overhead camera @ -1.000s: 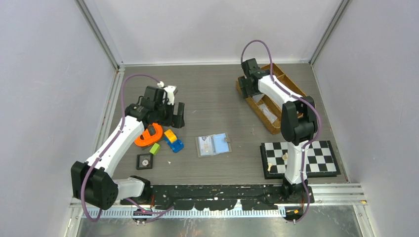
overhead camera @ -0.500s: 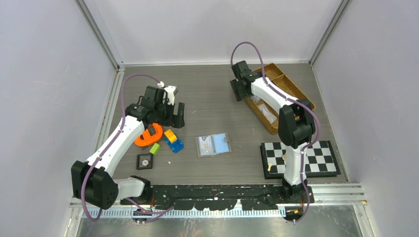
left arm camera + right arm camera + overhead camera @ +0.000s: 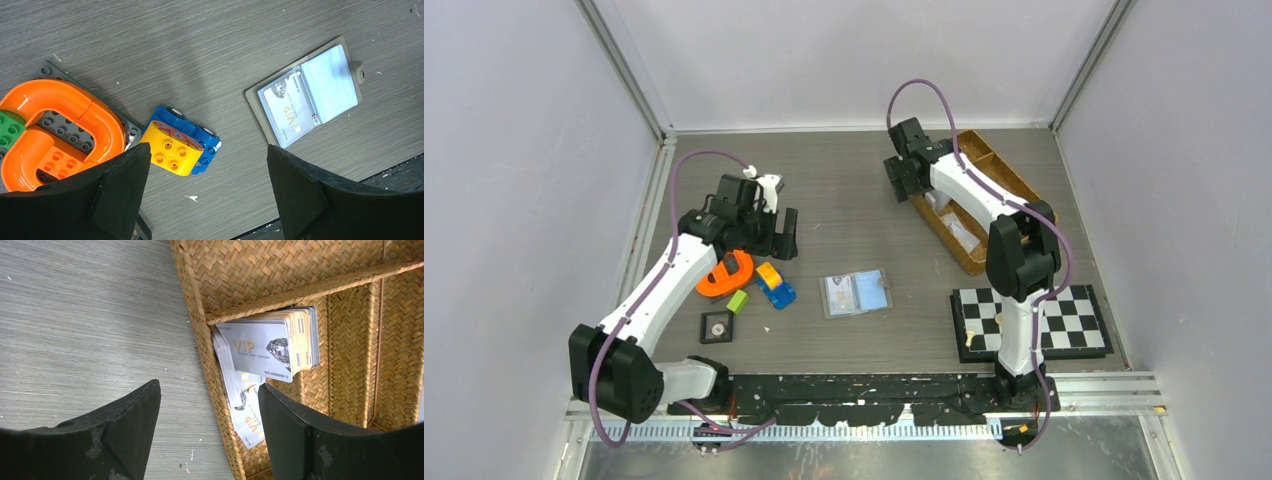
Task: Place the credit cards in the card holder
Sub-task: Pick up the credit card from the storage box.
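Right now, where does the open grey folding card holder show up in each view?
Top external: flat grey card holder just below centre, lying open.
Left wrist: the holder upper right, open, one VIP card inside.
Right wrist: not in it.
Landmark: blue-and-yellow toy car, left of the holder in both views that show it.
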Controlling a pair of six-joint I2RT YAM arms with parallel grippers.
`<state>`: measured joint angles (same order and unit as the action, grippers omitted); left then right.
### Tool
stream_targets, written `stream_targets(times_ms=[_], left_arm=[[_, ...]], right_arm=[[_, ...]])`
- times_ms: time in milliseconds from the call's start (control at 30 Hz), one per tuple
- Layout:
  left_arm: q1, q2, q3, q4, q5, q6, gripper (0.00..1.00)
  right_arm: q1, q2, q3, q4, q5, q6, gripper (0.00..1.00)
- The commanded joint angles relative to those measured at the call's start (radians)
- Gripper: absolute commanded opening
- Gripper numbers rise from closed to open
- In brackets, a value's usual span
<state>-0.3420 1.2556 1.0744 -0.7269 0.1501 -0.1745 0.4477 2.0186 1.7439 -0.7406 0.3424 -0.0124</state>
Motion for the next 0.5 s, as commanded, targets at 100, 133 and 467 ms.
stream_targets(times_ms=[100,133,467], left_arm=[[0.000,0.004,-0.005,0.009,0.014,0.006,0.88],[0.000,0.004,-0.004,0.008,0.014,0.006,0.88],[0.001,0.003,-0.004,0.008,0.014,0.006,0.88]], right_arm=[[-0.039,0.027,0.065,-0.002,-0.055,0.008,0.78],[-0.047,0.040,0.073,-0.009,-0.069,0.009,0.78],[-0.065,0.127,0.113,-0.062,-0.151,0.004,0.74]])
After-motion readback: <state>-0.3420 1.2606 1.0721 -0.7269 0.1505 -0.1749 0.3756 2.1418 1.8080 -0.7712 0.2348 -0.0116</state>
